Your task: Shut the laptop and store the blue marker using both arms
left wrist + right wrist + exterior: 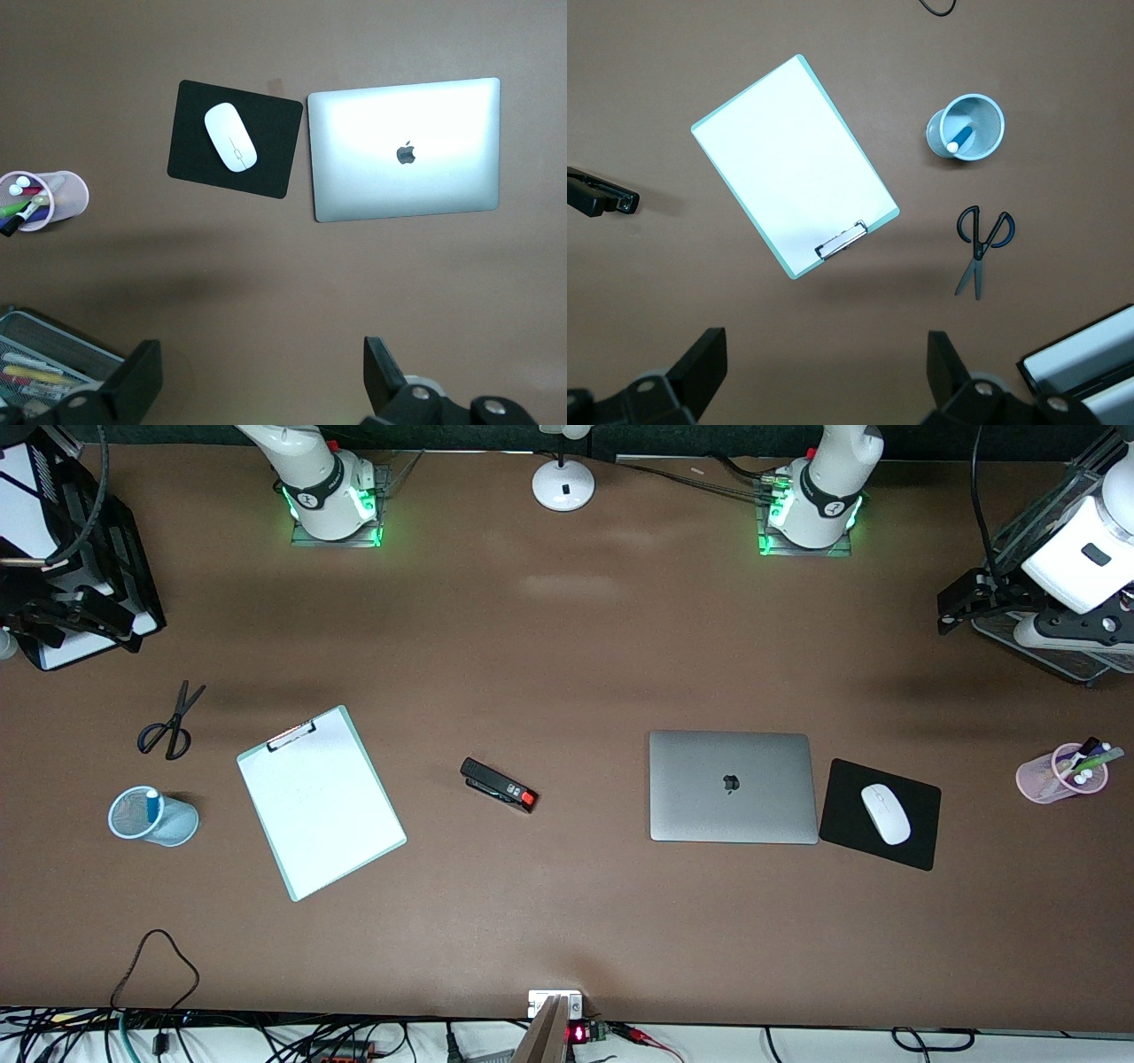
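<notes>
I read the left gripper [257,390] as spread wide with nothing between its fingers [137,381]; it hangs in the air over bare table at the left arm's end, touching nothing. The right gripper [824,390] is likewise spread to its full gap, empty, held up over bare table at the right arm's end.

The laptop [732,786] lies shut and flat on the table [567,921], lid up with the dark logo showing, just beside the black mouse pad [921,841], which carries the white mouse [885,814]. A pink cup of pens [1061,773] stands toward the left arm's end, well apart from the pad.

The blue marker [152,806] stands white end up inside the light-blue mesh cup [182,822], toward the right arm's end. I see the scissors [170,723] farther from the front camera than that cup, and the clipboard [319,802] beside it. A black stapler [498,785] lies between clipboard and laptop.
</notes>
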Controlling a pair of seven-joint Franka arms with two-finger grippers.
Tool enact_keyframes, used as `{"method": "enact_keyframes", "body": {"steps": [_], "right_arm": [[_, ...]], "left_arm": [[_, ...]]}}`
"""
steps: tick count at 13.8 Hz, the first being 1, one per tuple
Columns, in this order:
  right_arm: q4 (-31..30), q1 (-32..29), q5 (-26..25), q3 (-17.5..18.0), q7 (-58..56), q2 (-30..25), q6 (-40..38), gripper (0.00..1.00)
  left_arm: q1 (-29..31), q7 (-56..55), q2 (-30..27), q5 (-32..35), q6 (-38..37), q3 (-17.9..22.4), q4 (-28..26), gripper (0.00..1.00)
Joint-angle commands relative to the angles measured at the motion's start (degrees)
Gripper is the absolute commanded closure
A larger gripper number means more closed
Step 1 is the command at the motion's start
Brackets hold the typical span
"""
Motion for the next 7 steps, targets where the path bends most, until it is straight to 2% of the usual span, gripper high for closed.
{"method": "enact_keyframes", "body": {"steps": [1, 7], "right_arm": [[-1.46, -0.37, 0.01, -0.01, -1.07, -2.40, 0.30, 0.00], [-2.16, 0.07, 0.71, 0.17, -0.19, -2.58, 1.18, 0.00]], "left_arm": [[-0.18, 0.63, -0.07, -0.52, -1.17, 0.43, 0.91, 0.00], [-0.18, 0.46, -0.07, -0.43, -1.88, 0.16, 1.00, 0.00]]}}
